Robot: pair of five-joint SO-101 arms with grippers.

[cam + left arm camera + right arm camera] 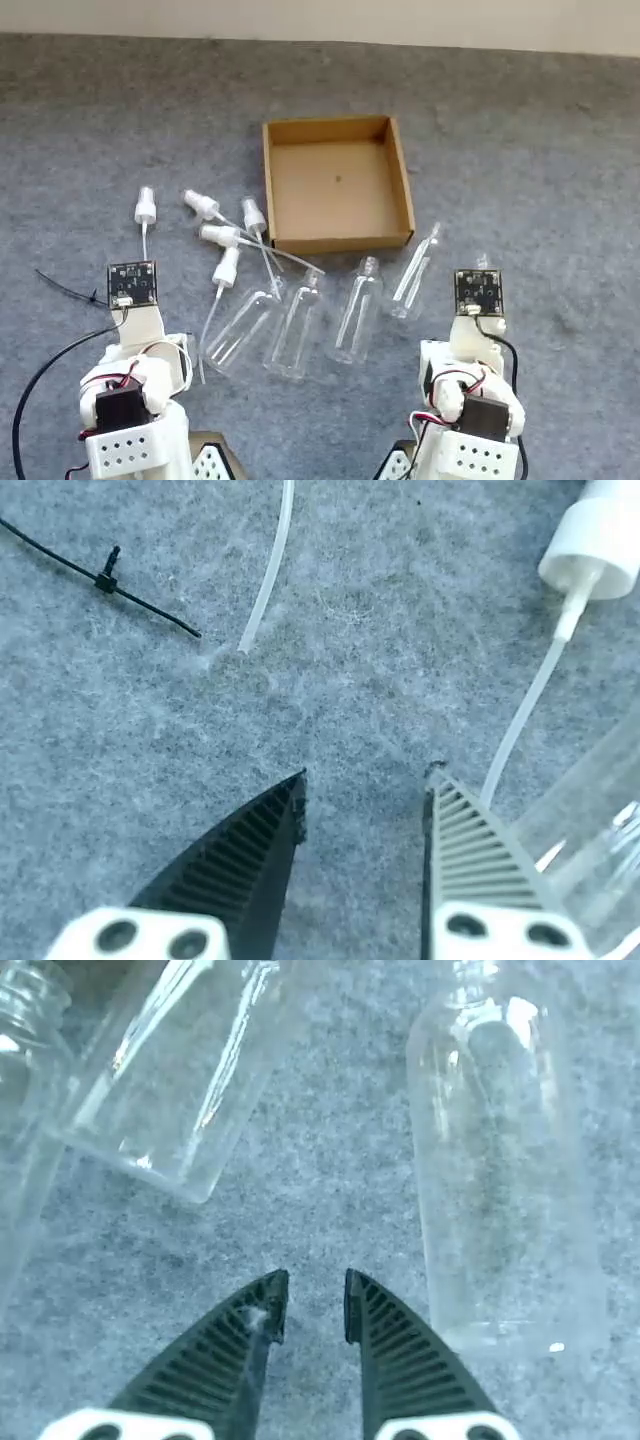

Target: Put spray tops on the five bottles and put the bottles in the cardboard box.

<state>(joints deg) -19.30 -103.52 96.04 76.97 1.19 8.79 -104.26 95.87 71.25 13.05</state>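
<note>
Left end effector point(367, 780): fingers spread apart, nothing between them, low over the grey tabletop point(540, 150) toward the near-left corner. Just beside one finger: the dip tube of spray top 5 point(227, 267) and a corner of bottle 1 point(243, 325).

Right end effector point(313, 1280): fingers apart by a narrow gap, gripping nothing, toward the near-right corner. Pointed at the strip of tabletop between bottle 4 point(415, 272) and bottle 5 point(500, 1160).

Cardboard box point(340, 241): open-topped, mid-tabletop toward the far edge, bare brown floor showing.

Bottles: all clear, lying on their sides with bare necks toward the far edge, between box and near edge. Nothing visible inside any. Bottle 1, bottle 2 point(298, 328) and bottle 3 point(358, 312) in a row just beside each other. Bottle 4 with its neck near the box's near-right corner.

Spray tops: loose on the tabletop, on the box's left-edge side. Spray top 1 point(146, 208) set apart. Spray top 2 point(201, 204), spray top 3 point(253, 214) and spray top 4 point(220, 236) bunched together, tubes crossing. Black cable tie point(65, 290) near the left arm.

Hard to make out: bottle 5 mostly covered by the right arm in the high view, only its neck poking out. Bottle outlines faint against the grey. Tube ends lost over bottles 1 and 2. Bottles cut off at the right wrist view's borders.
</note>
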